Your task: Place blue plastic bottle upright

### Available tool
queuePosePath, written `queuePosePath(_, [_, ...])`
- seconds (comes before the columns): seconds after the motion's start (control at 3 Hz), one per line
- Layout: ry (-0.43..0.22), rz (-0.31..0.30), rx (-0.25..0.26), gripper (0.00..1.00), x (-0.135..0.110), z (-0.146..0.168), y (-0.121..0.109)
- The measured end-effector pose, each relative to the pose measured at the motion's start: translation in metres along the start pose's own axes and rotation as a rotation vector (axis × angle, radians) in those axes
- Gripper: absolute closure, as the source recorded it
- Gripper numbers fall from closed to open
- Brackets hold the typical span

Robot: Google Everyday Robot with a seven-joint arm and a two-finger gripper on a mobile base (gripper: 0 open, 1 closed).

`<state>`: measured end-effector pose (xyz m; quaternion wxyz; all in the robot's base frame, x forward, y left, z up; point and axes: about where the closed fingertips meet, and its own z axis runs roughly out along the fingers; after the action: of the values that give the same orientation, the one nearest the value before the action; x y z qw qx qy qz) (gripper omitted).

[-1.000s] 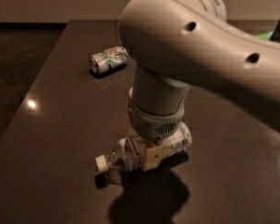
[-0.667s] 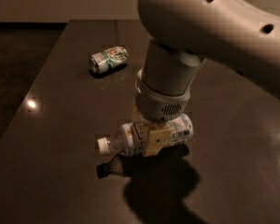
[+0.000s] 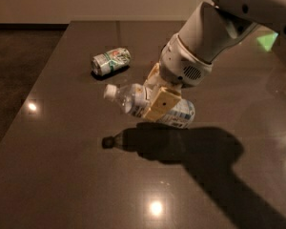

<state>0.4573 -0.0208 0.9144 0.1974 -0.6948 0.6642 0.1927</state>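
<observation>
Overhead, a camera looks down on a dark, glossy table with small glints of light on it. Toward the left, a green-and-white can lies on its side, apart from everything else.

Near the middle, the blue plastic bottle hangs in the air above the table, almost level. Its white cap points left and sits slightly higher than its base, and its shadow falls on the surface below, separate from it.

The gripper is clamped across the bottle's middle, with one tan finger flat against the near side. It hangs from a thick white arm that comes in from the upper right.

By the look of it, the grasp is made and the turning step is in hand, since the bottle is far from upright. The next move calls for rolling the wrist until the cap points up and the base faces the table. After that, the bottle should be lowered onto bare surface, well clear of the can, and let go only once the base sits flat.

The tan finger hides the bottle's middle and most of its label, and the far finger is largely behind the bottle. The arm is cut off by the top and right edges. A green patch at far right is too dim to name.
</observation>
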Motion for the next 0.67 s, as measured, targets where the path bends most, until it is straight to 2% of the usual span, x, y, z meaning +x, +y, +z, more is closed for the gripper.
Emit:
queuePosePath(0.33, [-0.141, 0.106, 0.064, 1.00, -0.002, -0.014, -0.022])
queuePosePath(0.67, [-0.357, 0.208, 0.159, 1.00, -0.002, -0.027, -0.041])
